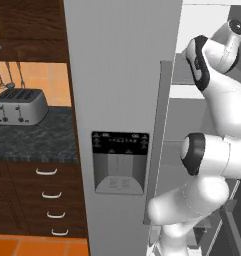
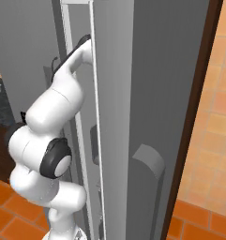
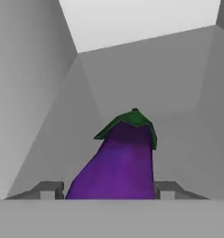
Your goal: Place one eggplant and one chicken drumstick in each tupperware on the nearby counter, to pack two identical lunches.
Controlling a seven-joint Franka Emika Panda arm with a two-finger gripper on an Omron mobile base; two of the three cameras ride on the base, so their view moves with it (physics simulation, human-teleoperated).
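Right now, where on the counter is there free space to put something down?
The counter is bare in front of and right of the toaster, up to the fridge door. Inside the fridge, the gripper straddles the eggplant; walls crowd there.

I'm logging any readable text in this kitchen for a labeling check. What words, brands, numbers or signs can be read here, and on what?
No text can be read.
The black control panel above the fridge's dispenser carries small pale marks in two rows, too small and blurred to read.
The toaster, the drawers and the eggplant bear no lettering that shows.
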